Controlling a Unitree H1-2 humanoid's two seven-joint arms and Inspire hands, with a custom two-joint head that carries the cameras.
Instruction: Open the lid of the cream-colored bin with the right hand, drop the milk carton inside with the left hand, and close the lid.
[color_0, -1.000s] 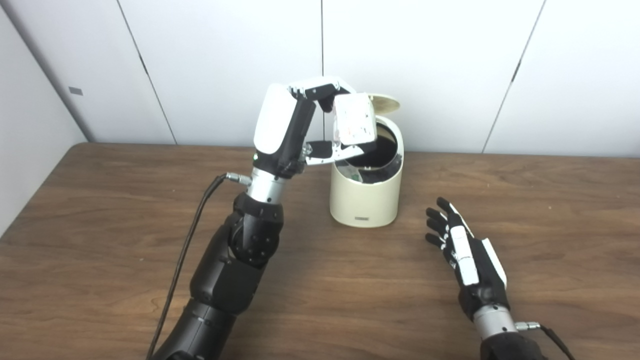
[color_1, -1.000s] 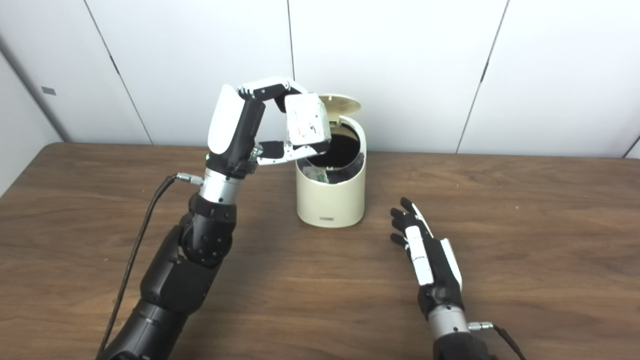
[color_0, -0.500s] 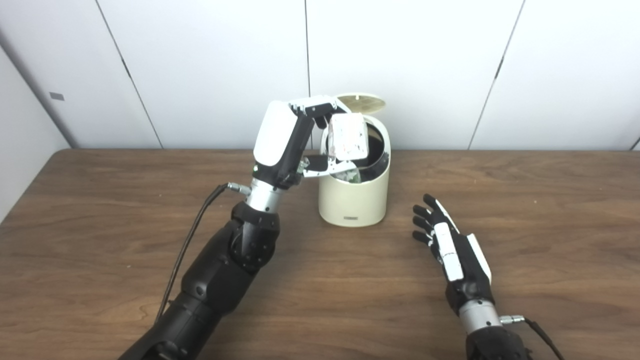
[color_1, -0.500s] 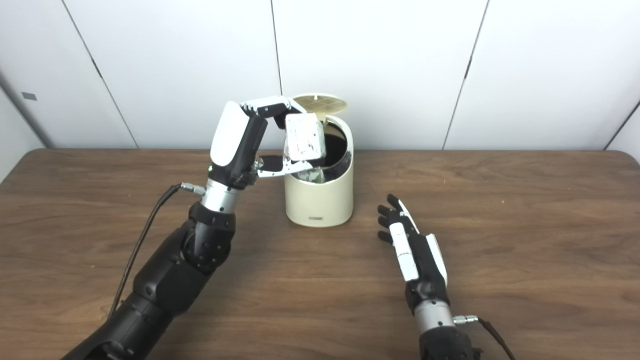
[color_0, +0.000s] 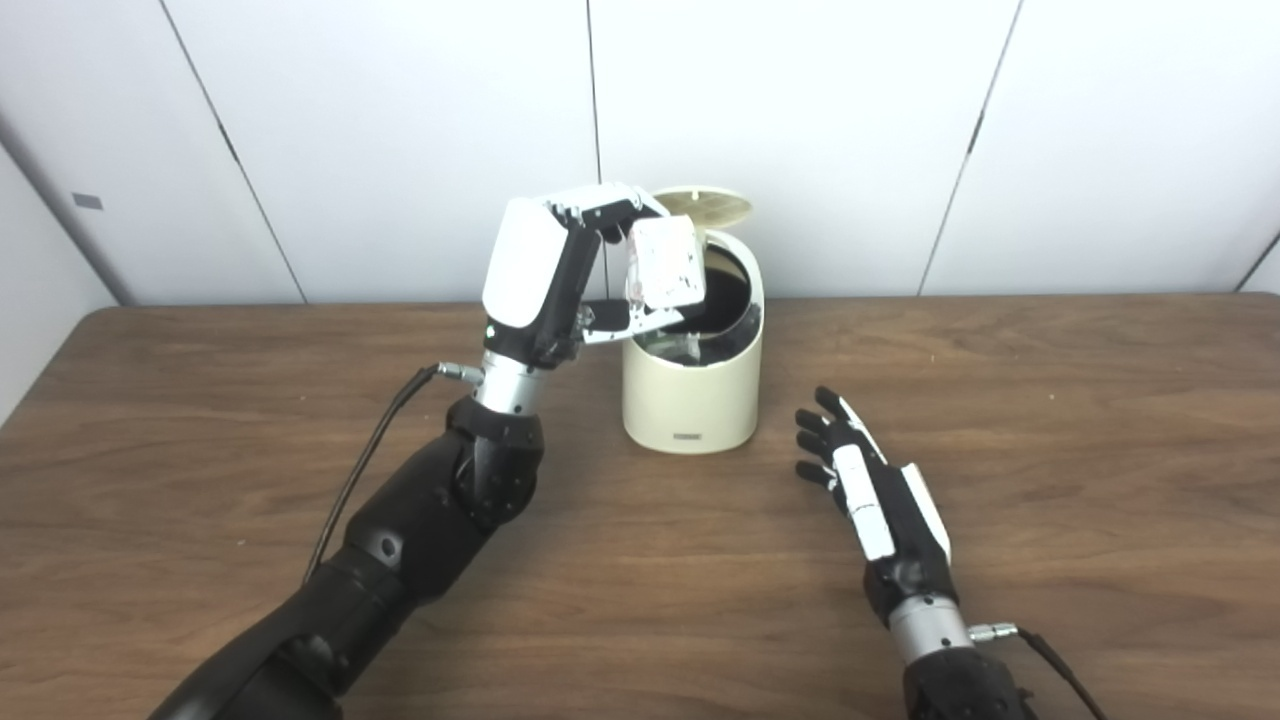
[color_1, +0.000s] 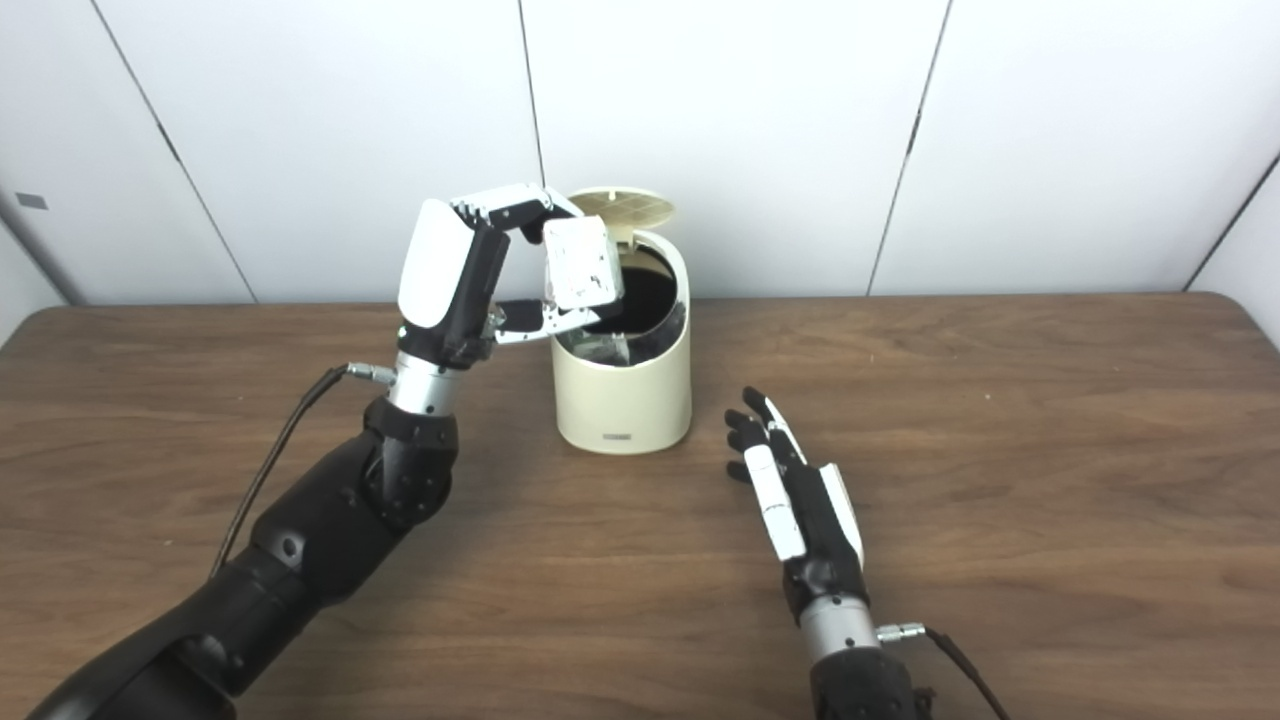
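A cream-colored bin (color_0: 692, 395) stands at the back middle of the table, its round lid (color_0: 703, 203) flipped up behind the dark opening. My left hand (color_0: 560, 270) is raised just left of the rim, shut on a small white milk carton (color_0: 664, 263) held between fingers above and thumb below. The carton hangs over the left edge of the bin's mouth. Some litter shows inside the bin. My right hand (color_0: 868, 485) lies open, fingers straight, low over the table to the right front of the bin, apart from it.
The brown wooden table (color_0: 1080, 450) spreads wide on both sides. White wall panels (color_0: 800, 130) stand close behind the bin. A black cable (color_0: 365, 465) runs along my left forearm.
The whole picture has shifted, so the camera moved. The carton stays in my left hand, which has drawn back slightly toward the bin's left rim. The right hand rests as before.
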